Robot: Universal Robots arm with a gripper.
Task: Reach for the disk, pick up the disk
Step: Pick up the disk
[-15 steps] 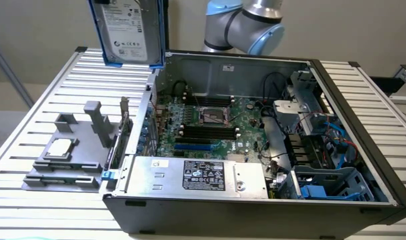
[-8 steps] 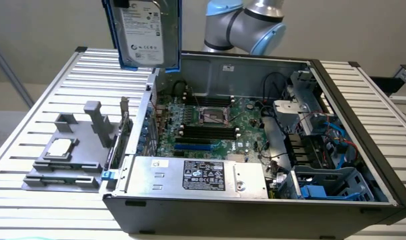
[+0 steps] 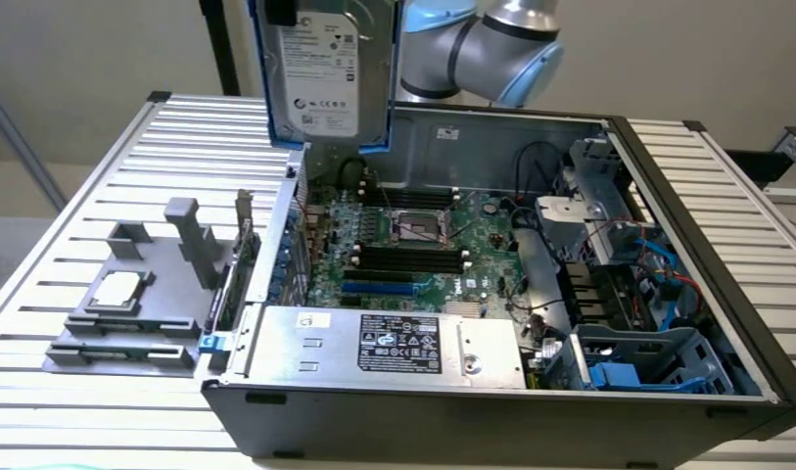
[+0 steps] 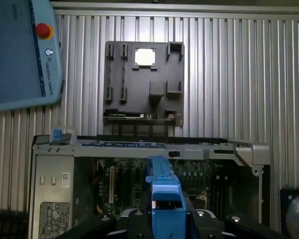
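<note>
One disk (image 3: 322,73), one open computer case (image 3: 711,245), one grey fixture (image 3: 143,294) (holding one processor chip (image 3: 119,291)).

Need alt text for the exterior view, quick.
The disk, framed by blue rails, hangs upright in the air above the open computer case, under the robot arm. On the exterior view's left, a grey fixture holds a processor chip.

We see the disk (image 3: 324,73) hanging high above the open computer case (image 3: 502,411), with open air under it; the grey holder (image 3: 143,294) sits apart.
</note>
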